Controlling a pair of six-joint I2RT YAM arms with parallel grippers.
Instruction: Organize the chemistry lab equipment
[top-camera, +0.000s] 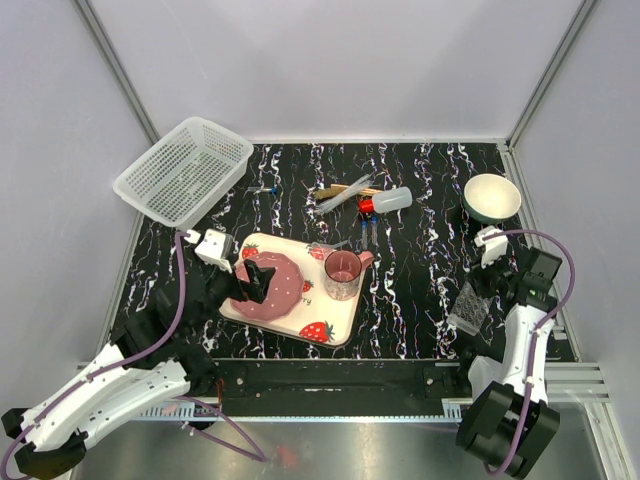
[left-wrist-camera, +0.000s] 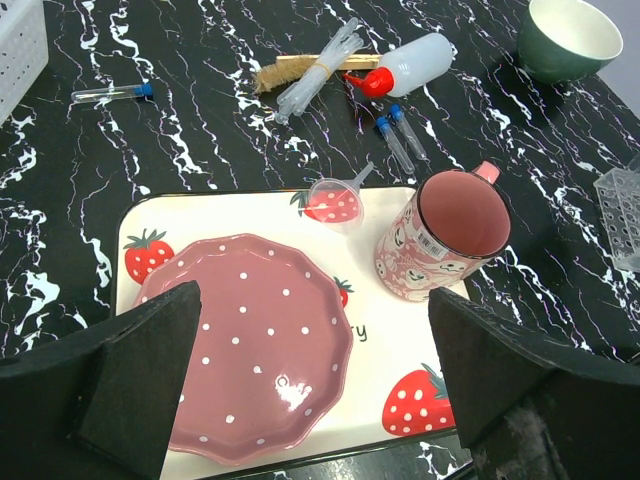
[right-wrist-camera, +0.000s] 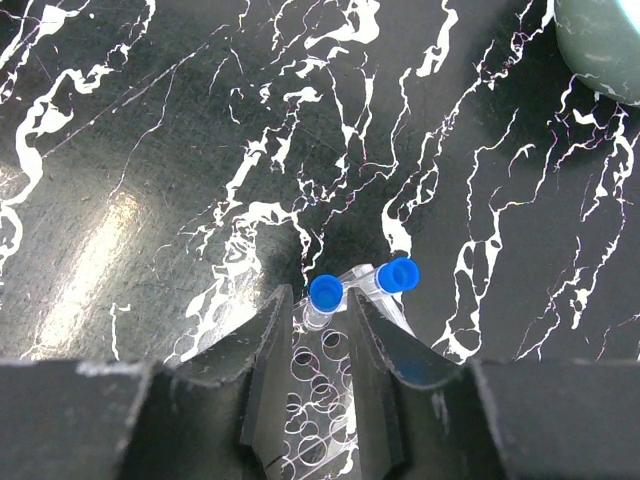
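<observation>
My right gripper (top-camera: 476, 298) hangs over the clear perforated tube rack (top-camera: 467, 309) at the right. In the right wrist view its jaws (right-wrist-camera: 318, 293) stand narrowly apart around a blue-capped tube (right-wrist-camera: 326, 291) standing in the rack (right-wrist-camera: 320, 420). A second blue-capped tube (right-wrist-camera: 399, 274) stands beside it. The red-capped bottle (top-camera: 389, 200), bundled droppers (top-camera: 343, 194) and tan wooden tool (top-camera: 352, 187) lie at the back centre. Two blue-tipped tubes (left-wrist-camera: 397, 141) lie near them, and one more (left-wrist-camera: 110, 93) lies further left. My left gripper (left-wrist-camera: 312, 322) is wide open and empty above the pink plate (left-wrist-camera: 260, 340).
The strawberry-print tray (top-camera: 335, 322) holds the pink plate, a pink cup (top-camera: 343, 273) and a small clear funnel (left-wrist-camera: 335, 196). A white mesh basket (top-camera: 183, 170) sits at the back left. A green bowl (top-camera: 491, 197) sits at the back right.
</observation>
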